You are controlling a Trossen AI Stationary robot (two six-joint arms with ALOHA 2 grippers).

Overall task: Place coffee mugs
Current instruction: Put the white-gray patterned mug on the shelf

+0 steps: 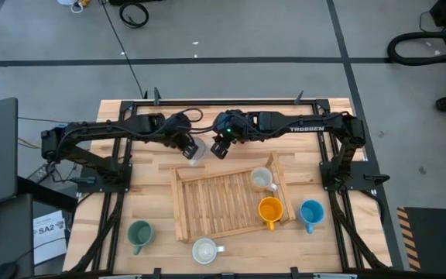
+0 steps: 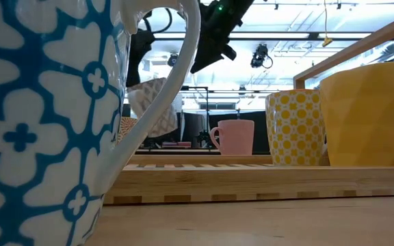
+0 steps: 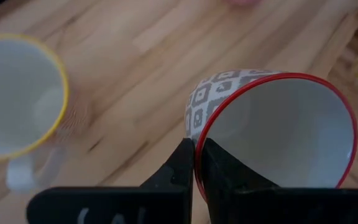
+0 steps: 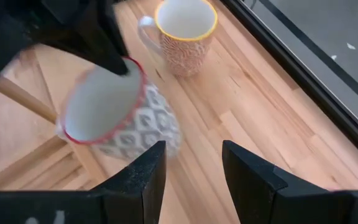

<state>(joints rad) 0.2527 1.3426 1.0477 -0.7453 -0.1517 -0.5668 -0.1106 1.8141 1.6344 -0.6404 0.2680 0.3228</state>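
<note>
Mug with a grey diamond pattern and red rim (image 3: 272, 124) hangs tilted above the desk (image 1: 145, 198), its rim pinched between the closed fingers (image 3: 185, 171) of the left gripper (image 1: 190, 150), just behind the slatted wooden tray (image 1: 223, 205). The right gripper (image 1: 221, 146) hovers close beside it, fingers (image 4: 138, 177) spread and empty. A yellow-rimmed mug with a reddish pattern (image 4: 185, 34), apparently standing upright, sits on the desk near the back edge.

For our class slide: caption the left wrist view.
Left gripper pinches the rim of a red-rimmed patterned mug above the wooden table.
</note>
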